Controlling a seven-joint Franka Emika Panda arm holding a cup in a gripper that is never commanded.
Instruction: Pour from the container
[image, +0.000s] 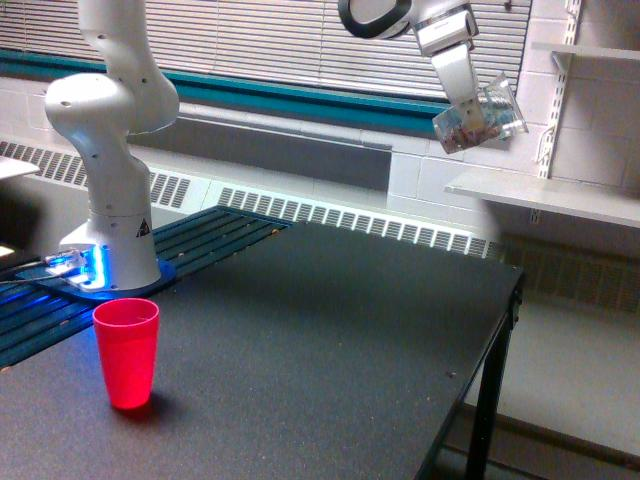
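Cup (126, 352) on table (330, 350)

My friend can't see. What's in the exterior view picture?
A white robot arm's pincer holds a clear container tilted high in the air, with small bits inside. Far below, toward the exterior view's left, a red cup stands upright on a dark table.

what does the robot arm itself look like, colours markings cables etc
The arm is glossy white with rounded, bulging segments and a dark grey band at the upper joint. Its column carries a small triangular warning sticker. The base glows blue, with cables running off toward the exterior view's left. The gripper is a white block.
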